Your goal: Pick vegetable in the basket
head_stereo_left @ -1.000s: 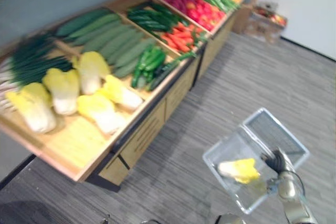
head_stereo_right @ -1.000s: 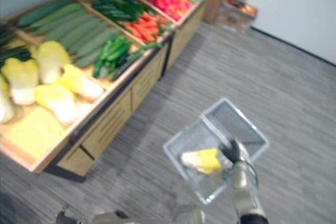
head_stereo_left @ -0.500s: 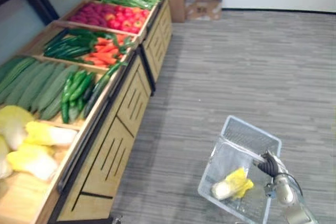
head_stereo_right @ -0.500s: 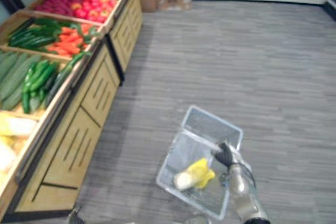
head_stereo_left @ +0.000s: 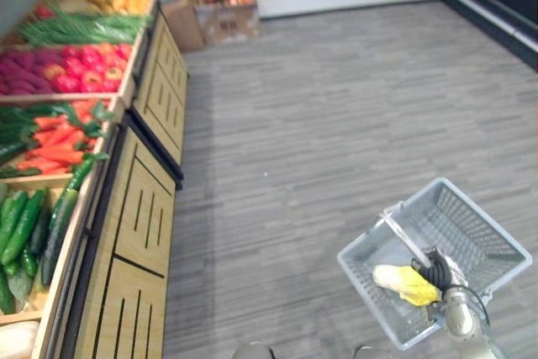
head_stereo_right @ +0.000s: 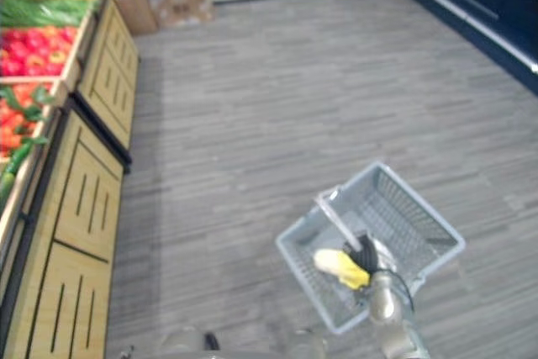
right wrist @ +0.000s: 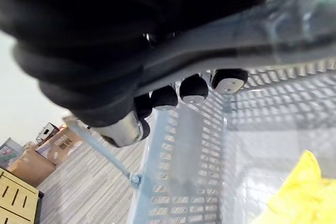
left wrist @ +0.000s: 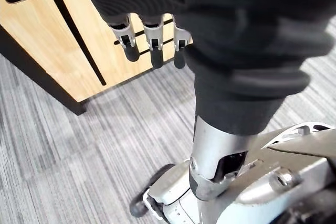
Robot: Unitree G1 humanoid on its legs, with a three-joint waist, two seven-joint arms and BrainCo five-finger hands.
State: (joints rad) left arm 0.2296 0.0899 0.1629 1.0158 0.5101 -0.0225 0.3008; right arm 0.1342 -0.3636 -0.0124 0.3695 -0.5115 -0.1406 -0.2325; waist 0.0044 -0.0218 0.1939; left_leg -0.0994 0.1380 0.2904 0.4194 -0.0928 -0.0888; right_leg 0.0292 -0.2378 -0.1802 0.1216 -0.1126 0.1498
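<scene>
Left eye view: cabbage lies in the basket

You can see the grey basket hanging over the floor, well apart from the wooden stand. A yellow and white cabbage lies inside it. The right hand is at the handle, and the right wrist view shows its fingers curled round that bar. The left hand hangs by the stand's front, fingers loose and straight, holding nothing. Cucumbers and carrots lie on the stand.

Basket hung under right robot hand, which gripped its handle. Cabbage lay inside, just left of that hand. Produce stand well left, boxes far ahead-left. Left robot hand beside the stand's front.
</scene>
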